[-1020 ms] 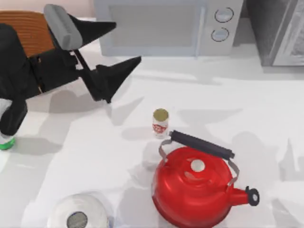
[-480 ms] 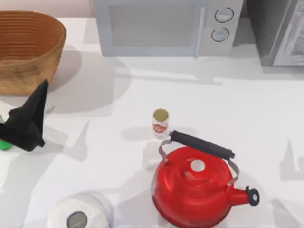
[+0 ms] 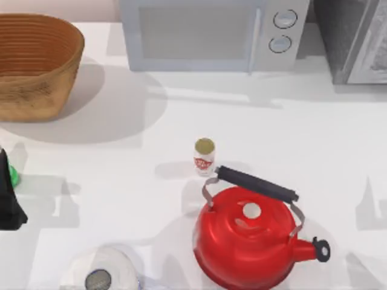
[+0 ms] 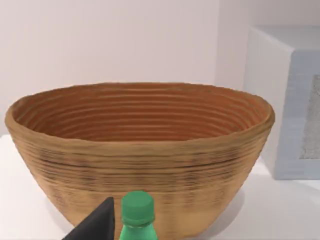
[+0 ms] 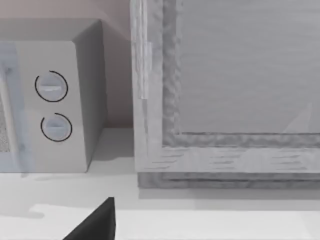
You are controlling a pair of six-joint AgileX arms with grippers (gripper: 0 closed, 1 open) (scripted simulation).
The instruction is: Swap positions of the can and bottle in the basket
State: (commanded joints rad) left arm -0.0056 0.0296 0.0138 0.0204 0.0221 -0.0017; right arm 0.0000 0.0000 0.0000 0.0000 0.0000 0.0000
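The left gripper (image 3: 8, 202) hangs at the counter's (image 3: 181, 121) left edge beside the green bottle (image 4: 136, 216); whether its fingers are closed cannot be told. The can (image 3: 204, 156) stands mid-counter, the basket (image 3: 36, 66) empty. A centred, upright grasp below the cap looks wisest.

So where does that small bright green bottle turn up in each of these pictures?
Top view: the small bright green bottle is a sliver at the far left edge, in front of the woven tan-brown wicker basket, beside the left gripper.
Left wrist view: its green cap stands at the bottom edge, in front of the basket.
Right wrist view: not in it.
Shared landmark: the basket.
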